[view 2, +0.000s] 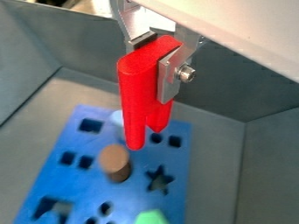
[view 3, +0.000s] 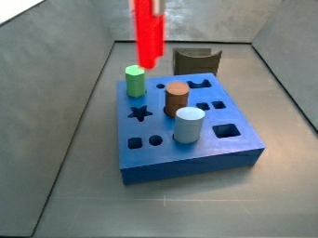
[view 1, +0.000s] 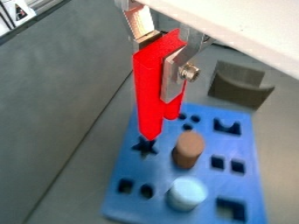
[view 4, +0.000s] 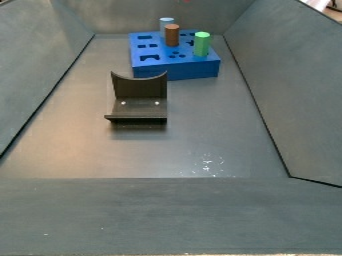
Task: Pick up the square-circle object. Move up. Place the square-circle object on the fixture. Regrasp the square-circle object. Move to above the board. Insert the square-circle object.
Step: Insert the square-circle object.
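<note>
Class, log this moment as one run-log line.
gripper: shut on red peg | position: above board | fixture: empty | peg: not inserted

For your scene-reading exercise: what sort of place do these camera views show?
Most likely a robot test cell for peg insertion. Grey walls enclose a bare floor; a blue board with shaped holes holds pegs, a dark fixture stands apart, and the gripper holds the red square-circle object above the board.

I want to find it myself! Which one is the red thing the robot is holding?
Find the big blue board with shaped holes. Three pegs stand in it: green, brown and pale. Above it, clear of the holes, the gripper is clamped on the square-circle object, the only bright red piece, long, slim and hanging.
</note>
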Motion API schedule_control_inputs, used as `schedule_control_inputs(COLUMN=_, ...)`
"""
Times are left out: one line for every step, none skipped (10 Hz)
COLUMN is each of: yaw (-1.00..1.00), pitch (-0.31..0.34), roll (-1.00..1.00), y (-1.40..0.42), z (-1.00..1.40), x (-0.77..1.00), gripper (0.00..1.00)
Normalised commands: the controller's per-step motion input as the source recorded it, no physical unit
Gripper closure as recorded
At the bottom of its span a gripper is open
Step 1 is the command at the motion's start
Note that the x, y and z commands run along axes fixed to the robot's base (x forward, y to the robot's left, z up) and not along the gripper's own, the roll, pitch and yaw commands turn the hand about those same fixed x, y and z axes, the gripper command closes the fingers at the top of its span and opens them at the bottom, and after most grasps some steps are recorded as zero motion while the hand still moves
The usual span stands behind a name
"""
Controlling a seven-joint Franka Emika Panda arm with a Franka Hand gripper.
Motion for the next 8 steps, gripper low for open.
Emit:
schedule_control_inputs(yaw=-0.96, pitch=0.0, roll=0.02, y=-0.19, z=-0.02, x=0.0, gripper=1.0)
schedule_control_inputs(yaw=-1.0, pitch=0.0, roll=0.0, y=-0.13, z=-0.13, x=0.0, gripper=1.0)
schedule_control_inputs(yaw=-1.0, pitch=0.0, roll=0.0, y=-0.12, z=-0.15, x=0.0, gripper=1.0)
schedule_control_inputs(yaw=-1.0, pitch=0.0, roll=0.0, y=-0.12, z=-0.16, x=0.0, gripper=1.0)
schedule_control_inputs(yaw=-1.0, pitch=0.0, roll=0.0, y=-0.11, z=-0.17, x=0.0, gripper=1.0)
schedule_control_inputs(yaw=-1.0, pitch=0.0, roll=0.0, y=-0.1, z=-0.2, x=0.0, gripper=1.0)
schedule_control_inputs(yaw=-1.0, pitch=0.0, roll=0.0, y=-0.09, z=-0.25, x=0.0, gripper=1.0)
schedule_control_inputs(yaw=-1.0, pitch=-0.047, roll=-0.02, y=-0.05, z=-0.33, x=0.0, gripper=1.0)
